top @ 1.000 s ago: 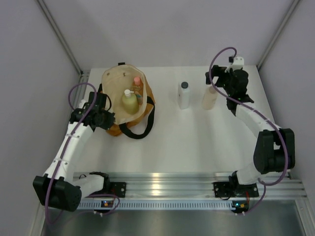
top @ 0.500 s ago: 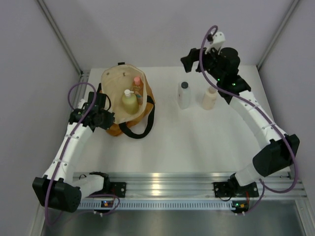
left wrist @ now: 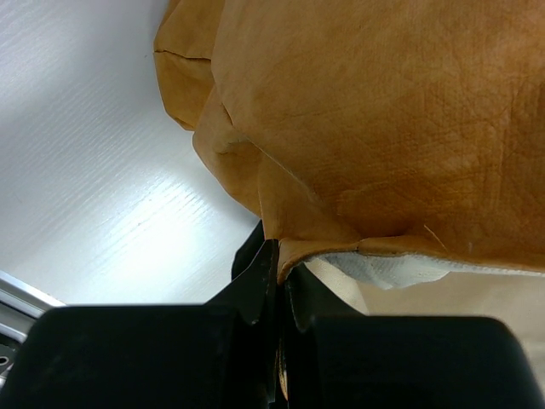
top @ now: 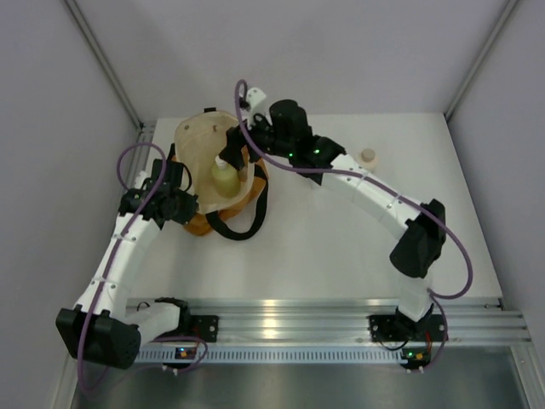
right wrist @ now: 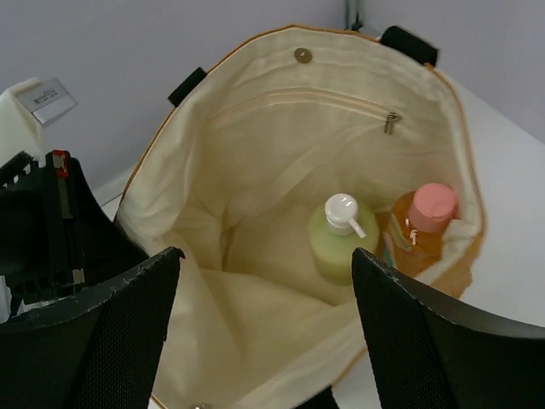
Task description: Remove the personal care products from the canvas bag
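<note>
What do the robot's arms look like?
Both the left arm and right arm have white tube links with chunky black joints, and a thin purple cable loops along each. The right gripper has black fingers with a fine mesh texture.

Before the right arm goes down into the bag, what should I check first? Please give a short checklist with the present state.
1. Is the right gripper open: ok, its fingers are wide apart above the bag.
2. Is the bag's mouth open: ok, the lining and bottom show.
3. Does the left gripper hold the bag's rim: ok, it is shut on the fabric.
4. Are the green pump bottle and orange bottle upright and uncovered: ok, they stand side by side.
5. Is the gap centred on one bottle: not ok, both sit off toward one finger.
</note>
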Robot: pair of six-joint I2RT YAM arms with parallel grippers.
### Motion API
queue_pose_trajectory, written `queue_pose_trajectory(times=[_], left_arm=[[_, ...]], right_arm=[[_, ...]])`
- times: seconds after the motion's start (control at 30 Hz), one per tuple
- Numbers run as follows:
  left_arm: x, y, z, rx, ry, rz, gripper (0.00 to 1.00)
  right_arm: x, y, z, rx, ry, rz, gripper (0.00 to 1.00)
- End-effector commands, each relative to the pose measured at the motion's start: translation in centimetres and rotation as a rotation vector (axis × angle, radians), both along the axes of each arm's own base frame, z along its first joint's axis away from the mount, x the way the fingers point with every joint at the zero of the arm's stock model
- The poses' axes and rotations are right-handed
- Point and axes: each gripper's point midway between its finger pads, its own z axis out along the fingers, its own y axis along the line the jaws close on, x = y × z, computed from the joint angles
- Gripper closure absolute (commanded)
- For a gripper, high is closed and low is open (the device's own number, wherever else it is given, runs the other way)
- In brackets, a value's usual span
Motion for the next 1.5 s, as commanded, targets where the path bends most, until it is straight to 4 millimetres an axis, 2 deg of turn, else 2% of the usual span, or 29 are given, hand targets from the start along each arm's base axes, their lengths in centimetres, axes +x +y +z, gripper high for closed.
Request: queue_pose_trajectory(times=[0.0,0.07,0.13,0.17,0.2,0.33,0.47,0.63,0.7,0.73,0.77,0.83,0.87,1.17,1.47], left_arm=[[0.4,-0.3,0.7,-0.011,-0.05,-0.014,1.0],[0.1,-0.3,0.6,-0.017,-0.044,-0.015,1.0],[0.1,-0.3,0.5,-0.016,-0.042,-0.018,1.0],[0.1,-0.4,0.5,-0.017,-0.04,-0.024,1.0],[0.1,-0.5,0.5,-0.018,-0.039,-0.029,1.0],[0.1,-0.7,0.5,-0.028,-0.038,-0.041,1.0],[-0.1,-0.8,0.7,-0.031,-0.045,-0.043,1.0],[0.0,-0.7,0.9,-0.033,-0.053,-0.038,1.0],[0.0,-0.8,0.9,-0.037,-0.052,-0.039,1.0],[0.0,-0.8,0.9,-0.038,-0.052,-0.038,1.0],[0.0,-0.9,0.8,-0.039,-0.048,-0.039,1.0],[-0.1,-0.8,0.8,-0.041,-0.047,-0.035,1.0],[-0.1,-0.8,0.8,-0.041,-0.05,-0.034,1.0],[-0.3,-0.5,1.2,-0.039,-0.072,-0.012,1.0],[-0.2,-0.6,1.1,-0.041,-0.065,-0.022,1.0]], right_arm=[[-1.0,1.8,-0.3,-0.06,0.002,0.033,0.21],[-1.2,2.7,-0.7,-0.079,-0.012,0.06,0.21],[-1.4,3.6,-2.1,-0.115,-0.039,0.112,0.18],[-1.2,3.8,-1.9,-0.121,-0.064,0.117,0.18],[-0.8,4.0,-2.7,-0.135,-0.063,0.12,0.18],[0.4,4.9,-3.4,-0.159,-0.106,0.129,0.23],[1.6,6.0,-5.0,-0.182,-0.115,0.128,0.24],[3.8,6.3,-5.5,-0.205,-0.149,0.045,0.27],[5.0,6.5,-5.1,-0.204,-0.173,0.005,0.28],[5.4,6.6,-4.2,-0.188,-0.194,-0.007,0.29],[5.8,6.9,-5.0,-0.198,-0.192,-0.017,0.3],[6.3,7.1,-4.4,-0.188,-0.212,-0.029,0.3],[6.7,7.3,-5.2,-0.199,-0.206,-0.041,0.3],[7.2,8.5,-9.1,-0.239,-0.178,-0.052,0.29],[6.9,9.3,-11.9,-0.251,-0.119,-0.032,0.3]])
